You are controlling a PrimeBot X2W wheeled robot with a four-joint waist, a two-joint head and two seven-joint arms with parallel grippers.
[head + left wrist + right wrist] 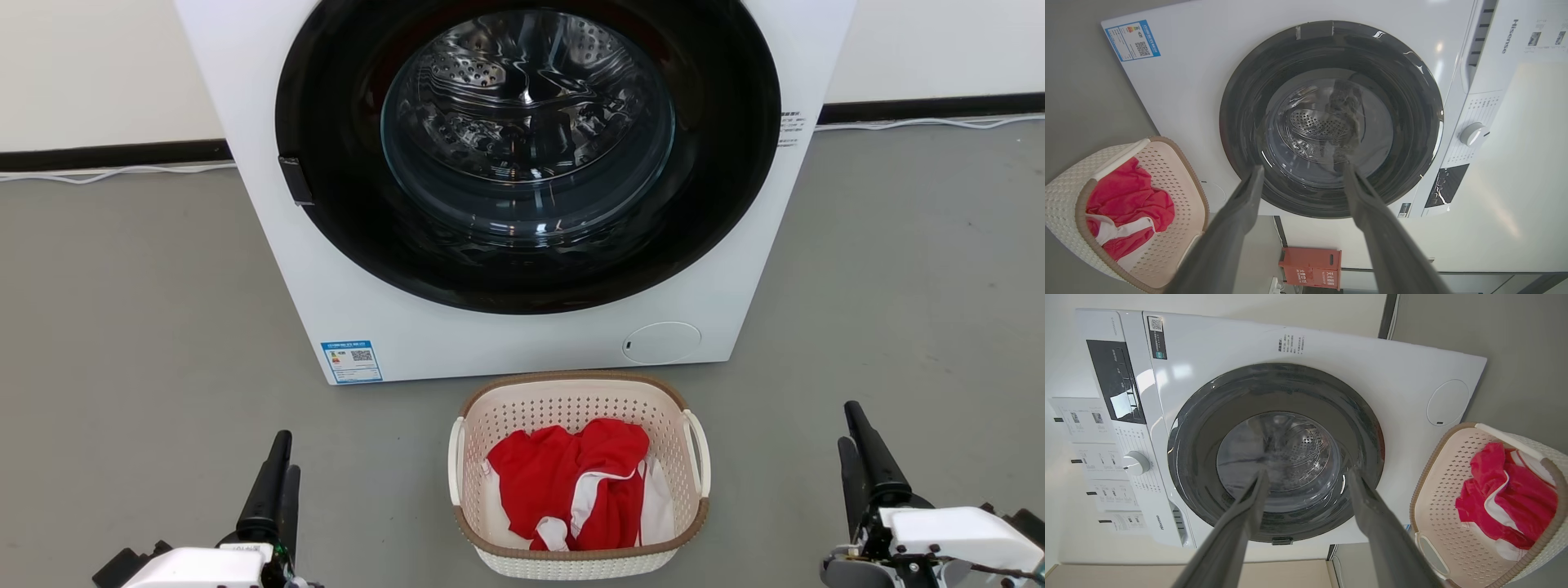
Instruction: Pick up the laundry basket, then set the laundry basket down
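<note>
The laundry basket (571,380), cream-white and perforated with a brown rim and white loop handles, stands on the grey floor just before the washing machine, holding red and white clothes (571,482). My left gripper (286,457) is off to its left and my right gripper (849,425) off to its right, each well apart from the handles. In the left wrist view the basket (1167,179) lies at the lower left of my left gripper (1303,167), its red and white clothes in view. In the right wrist view the basket (1445,473) sits right of my right gripper (1308,474), its clothes also in view.
The big white washing machine (269,245) with its round dark glass door (526,131) stands right behind the basket. A white cable (114,173) runs along the wall's dark skirting. A red box (1310,267) stands beside the machine. Grey floor spreads on both sides.
</note>
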